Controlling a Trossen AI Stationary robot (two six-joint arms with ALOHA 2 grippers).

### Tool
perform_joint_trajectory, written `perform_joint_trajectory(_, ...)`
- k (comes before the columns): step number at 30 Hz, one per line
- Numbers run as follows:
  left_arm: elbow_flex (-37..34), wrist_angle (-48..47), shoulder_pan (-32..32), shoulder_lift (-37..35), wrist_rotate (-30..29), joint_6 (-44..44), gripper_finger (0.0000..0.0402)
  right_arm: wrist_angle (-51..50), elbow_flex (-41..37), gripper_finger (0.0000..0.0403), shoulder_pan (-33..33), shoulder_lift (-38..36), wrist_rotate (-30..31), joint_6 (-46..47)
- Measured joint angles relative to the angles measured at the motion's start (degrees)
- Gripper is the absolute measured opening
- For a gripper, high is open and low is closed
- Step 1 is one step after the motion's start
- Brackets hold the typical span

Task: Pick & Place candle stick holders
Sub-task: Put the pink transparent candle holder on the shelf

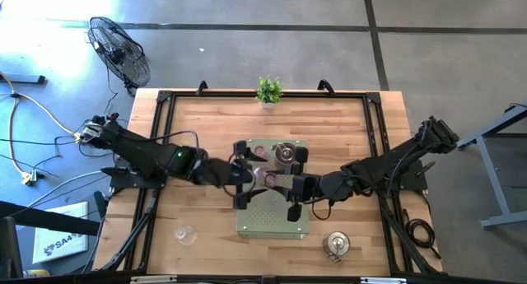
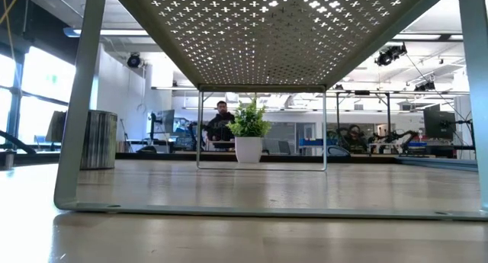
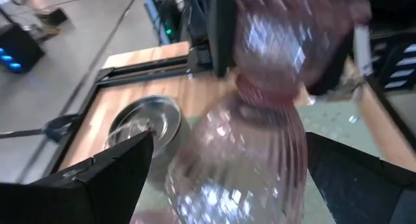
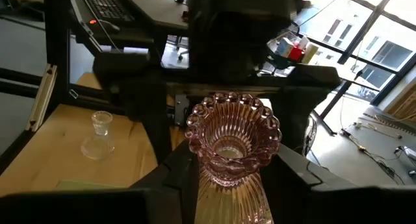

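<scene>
Your right gripper (image 1: 280, 183) is over the middle of the green perforated stand (image 1: 272, 222) on the desk (image 1: 362, 136), its fingers (image 4: 162, 178) closed on a pink ribbed glass candle stick holder (image 4: 233, 149). In the right wrist view you see this holder upright between the fingers, its beaded rim toward the camera.

Your left gripper (image 1: 244, 179) faces it from the other side of the stand, fingers (image 3: 97, 178) spread wide with the same pink holder (image 3: 247, 159) standing between them; the fingers do not press on the glass in the left wrist view.

A silvery metal holder (image 1: 285, 152) sits on the stand's far part, next to both grippers, and you can see it as a shiny round cup (image 3: 146, 123) in the left wrist view. Another round holder (image 1: 257, 150) lies just left of it; its material you cannot tell from above.

A second silvery holder (image 1: 336, 244) rests on the bare desk near the front edge on the right arm's side. A clear glass holder (image 1: 185, 233) stands on the desk toward the front on the left arm's side, also visible in the right wrist view (image 4: 99, 136).

A small green potted plant (image 1: 268, 91) stands at the desk's far edge.
</scene>
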Motion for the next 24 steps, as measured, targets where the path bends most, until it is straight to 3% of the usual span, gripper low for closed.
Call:
perform_joint_trajectory(4, 0.0, -0.2, 1.5, 0.0, 2.9, -0.8, 0.0383, -0.5, 0.0, 0.0122, 0.0, 0.0, 0.1, 0.0)
perform_joint_trajectory(15, 0.1, 2.3, 1.5, 2.7, 4.1, 1.1, 0.0379, -1.2, 0.0, 0.0122, -0.2, 0.0, 0.1, 0.2)
perform_joint_trajectory(24, 0.0, 3.0, 1.5, 4.1, 3.9, 4.0, 0.0306, -1.8, 0.0, 0.0122, -0.3, 0.0, -0.2, 0.4)
